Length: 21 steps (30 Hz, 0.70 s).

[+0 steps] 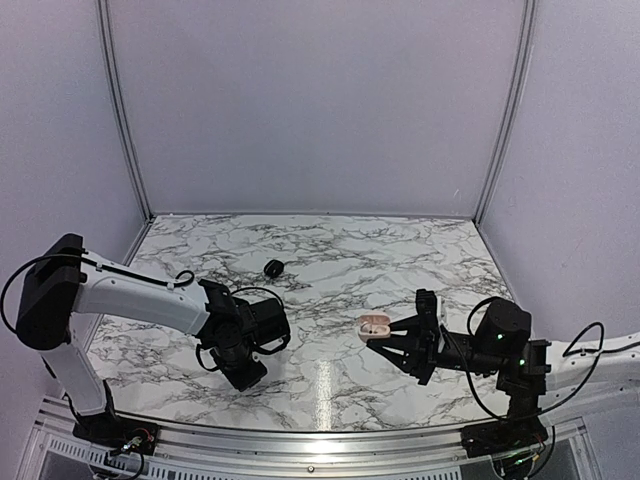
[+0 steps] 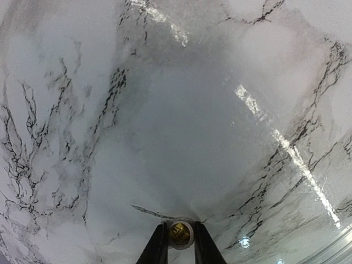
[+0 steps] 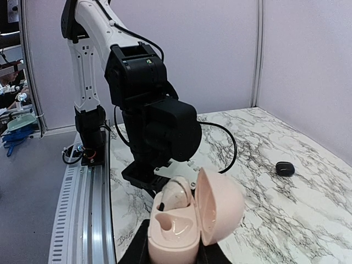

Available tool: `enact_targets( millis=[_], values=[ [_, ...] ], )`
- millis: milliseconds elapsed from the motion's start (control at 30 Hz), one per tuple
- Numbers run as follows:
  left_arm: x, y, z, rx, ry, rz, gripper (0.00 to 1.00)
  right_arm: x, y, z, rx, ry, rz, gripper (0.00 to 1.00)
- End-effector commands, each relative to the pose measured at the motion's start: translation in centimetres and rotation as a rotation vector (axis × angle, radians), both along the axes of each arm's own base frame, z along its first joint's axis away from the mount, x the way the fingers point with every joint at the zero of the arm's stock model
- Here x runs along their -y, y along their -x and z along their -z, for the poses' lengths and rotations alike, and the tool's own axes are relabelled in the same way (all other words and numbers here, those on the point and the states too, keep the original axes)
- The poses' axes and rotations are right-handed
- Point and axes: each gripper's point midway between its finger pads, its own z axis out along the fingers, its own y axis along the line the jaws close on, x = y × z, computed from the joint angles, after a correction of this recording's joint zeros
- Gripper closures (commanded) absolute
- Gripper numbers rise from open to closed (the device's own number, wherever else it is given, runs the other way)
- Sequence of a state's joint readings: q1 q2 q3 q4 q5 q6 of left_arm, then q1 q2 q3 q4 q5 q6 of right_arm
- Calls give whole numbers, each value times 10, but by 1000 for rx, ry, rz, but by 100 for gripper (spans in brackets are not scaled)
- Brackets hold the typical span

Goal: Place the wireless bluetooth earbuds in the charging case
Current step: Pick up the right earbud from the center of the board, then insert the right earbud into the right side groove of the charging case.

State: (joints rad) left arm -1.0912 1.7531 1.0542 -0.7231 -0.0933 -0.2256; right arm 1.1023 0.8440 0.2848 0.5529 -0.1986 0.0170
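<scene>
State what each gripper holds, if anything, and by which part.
Right gripper grips the open charging case by its lower shell. Left gripper holds nothing yet; it is closing on what looks like an earbud.

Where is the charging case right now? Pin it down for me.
In the top view the charging case is right of the table's centre, lid open, clamped between the right fingers, opposite the left arm.
</scene>
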Motion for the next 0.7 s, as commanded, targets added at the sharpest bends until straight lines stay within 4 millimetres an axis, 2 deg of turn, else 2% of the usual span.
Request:
enact_targets(
  millis=[0, 100, 200, 400, 533, 633, 667],
  values=[
    [3, -8, -4, 25, 8, -3, 83, 2, -1, -3, -8, -11, 11, 100],
    [15, -16, -26, 71, 103, -22, 85, 2, -3, -5, -3, -18, 24, 100],
    [33, -29, -66, 164, 262, -43, 85, 4, -9, -9, 20, -37, 60, 100],
    [64, -44, -171, 351, 674, -75, 85, 10, -25, -29, 127, -124, 165, 100],
    [74, -41, -241, 441, 967, -61, 85, 6, -29, -39, 222, -165, 189, 100],
    [78, -36, -285, 496, 1171, -50, 86, 0, -32, -40, 287, -187, 199, 100],
    [79, -34, -295, 507, 1233, -47, 86, 0, -33, -47, 313, -217, 212, 100]
  ],
)
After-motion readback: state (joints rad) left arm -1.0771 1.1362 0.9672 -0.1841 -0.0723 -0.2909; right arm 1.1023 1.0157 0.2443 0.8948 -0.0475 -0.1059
